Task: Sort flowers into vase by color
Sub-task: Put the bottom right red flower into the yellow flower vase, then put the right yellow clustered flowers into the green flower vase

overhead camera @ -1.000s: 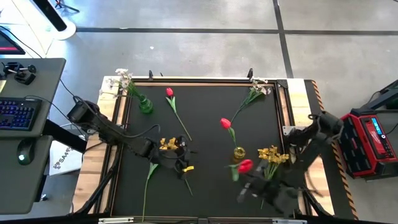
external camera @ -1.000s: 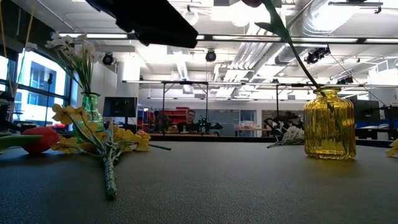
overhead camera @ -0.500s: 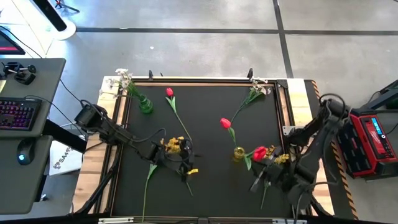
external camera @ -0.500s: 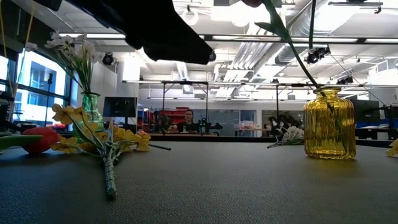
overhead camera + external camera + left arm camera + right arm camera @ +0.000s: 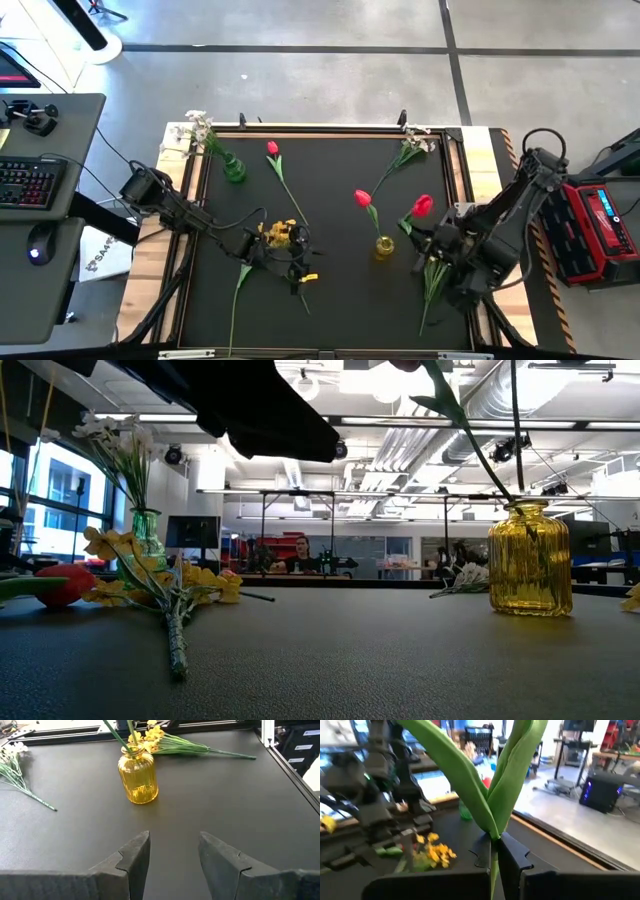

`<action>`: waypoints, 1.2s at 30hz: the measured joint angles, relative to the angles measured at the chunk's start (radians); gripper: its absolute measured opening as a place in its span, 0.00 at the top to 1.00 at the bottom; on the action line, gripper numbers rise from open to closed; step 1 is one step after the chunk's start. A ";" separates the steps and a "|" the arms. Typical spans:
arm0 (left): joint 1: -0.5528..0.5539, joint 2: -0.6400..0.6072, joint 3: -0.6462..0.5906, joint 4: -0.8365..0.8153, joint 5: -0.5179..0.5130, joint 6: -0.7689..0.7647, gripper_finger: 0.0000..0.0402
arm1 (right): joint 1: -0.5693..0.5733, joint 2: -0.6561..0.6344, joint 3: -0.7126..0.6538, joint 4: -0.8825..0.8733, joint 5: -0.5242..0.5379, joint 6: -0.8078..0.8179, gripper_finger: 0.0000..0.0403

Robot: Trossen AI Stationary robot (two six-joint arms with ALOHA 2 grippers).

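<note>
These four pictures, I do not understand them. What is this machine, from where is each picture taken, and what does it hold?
It is a robot with two dark arms at a black table. One camera looks down from above, one sits at table height, and one rides on each wrist. The right gripper is shut on a red tulip, its stem in the mouth of the yellow vase, which already holds another red tulip. The left gripper is open and empty, above yellow flowers lying on the table. A green vase holds white flowers. More flowers lie loose.
</note>
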 joint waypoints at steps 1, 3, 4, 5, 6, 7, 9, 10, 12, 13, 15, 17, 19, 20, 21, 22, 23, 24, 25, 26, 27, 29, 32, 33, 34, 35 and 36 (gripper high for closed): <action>0.000 0.000 0.000 0.000 0.000 0.000 0.62 | -0.008 0.004 0.000 -0.006 -0.018 0.002 1.00; 0.000 0.000 0.000 0.000 0.000 0.000 0.62 | -0.027 0.007 0.000 -0.007 -0.037 -0.003 1.00; 0.000 0.000 0.000 0.000 0.000 0.000 0.62 | -0.034 0.009 0.000 -0.007 -0.046 -0.004 1.00; 0.000 0.000 0.000 0.000 0.000 0.000 0.62 | -0.040 0.011 0.000 -0.012 -0.058 -0.004 1.00; 0.000 0.000 0.000 0.000 -0.001 0.000 0.62 | -0.044 0.014 0.000 -0.018 -0.068 -0.005 1.00; 0.000 0.000 0.000 0.000 -0.001 0.000 0.62 | -0.050 0.016 0.000 -0.022 -0.080 -0.005 1.00; 0.000 0.000 0.000 0.000 -0.001 0.000 0.62 | -0.060 0.020 0.000 -0.032 -0.086 -0.002 1.00; 0.000 0.000 0.000 0.000 -0.001 0.000 0.62 | -0.063 0.020 0.000 -0.038 -0.095 0.002 1.00; 0.000 0.000 0.000 0.000 -0.001 0.000 0.62 | -0.073 0.020 0.000 -0.039 -0.118 0.017 1.00; 0.000 0.000 0.000 0.000 -0.001 -0.005 0.62 | -0.078 0.020 0.000 -0.041 -0.130 0.024 1.00; 0.000 0.000 0.000 0.000 -0.001 -0.005 0.62 | -0.080 0.020 0.000 -0.044 -0.147 0.028 1.00; 0.000 0.000 0.000 0.000 -0.001 -0.005 0.62 | -0.086 0.020 -0.003 -0.037 -0.157 0.027 1.00; 0.000 0.000 0.000 0.000 -0.001 -0.005 0.62 | -0.088 0.020 -0.021 -0.032 -0.158 0.044 1.00; 0.000 0.000 0.000 0.000 -0.001 -0.005 0.62 | -0.088 0.020 -0.032 -0.030 -0.162 0.062 1.00; 0.000 0.000 0.000 0.000 -0.001 -0.005 0.62 | -0.090 0.020 -0.044 -0.029 -0.164 0.086 1.00; 0.000 0.000 0.000 0.000 -0.001 -0.005 0.62 | -0.093 0.020 -0.057 -0.029 -0.165 0.115 1.00; 0.000 0.000 0.000 0.000 -0.001 -0.006 0.62 | -0.096 0.020 -0.072 -0.030 -0.168 0.150 1.00; 0.000 0.000 0.000 0.000 -0.001 -0.006 0.62 | -0.099 0.020 -0.084 -0.032 -0.176 0.183 1.00; 0.000 0.000 0.000 0.000 -0.001 -0.006 0.62 | -0.102 0.020 -0.093 -0.036 -0.188 0.208 0.99; 0.000 0.000 0.000 0.001 -0.001 -0.007 0.62 | -0.107 0.020 -0.100 -0.039 -0.202 0.233 0.97; 0.000 0.000 0.000 0.001 -0.001 -0.008 0.62 | -0.113 0.020 -0.107 -0.038 -0.222 0.255 0.95; -0.005 0.000 0.000 0.007 0.005 -0.019 0.62 | -0.123 0.020 -0.115 -0.044 -0.275 0.291 0.89; -0.013 0.000 0.000 0.009 0.016 -0.025 0.62 | -0.139 0.020 -0.116 -0.044 -0.349 0.294 0.78; -0.016 0.000 0.000 0.009 0.016 -0.025 0.62 | -0.141 0.020 -0.116 -0.044 -0.366 0.289 0.74; -0.018 0.000 0.000 0.009 0.017 -0.025 0.62 | -0.144 0.020 -0.116 -0.044 -0.380 0.282 0.70; -0.020 0.000 0.000 0.009 0.017 -0.025 0.62 | -0.146 0.020 -0.116 -0.044 -0.395 0.270 0.67; -0.021 0.000 0.000 0.009 0.017 -0.024 0.62 | -0.145 0.020 -0.116 -0.044 -0.407 0.262 0.63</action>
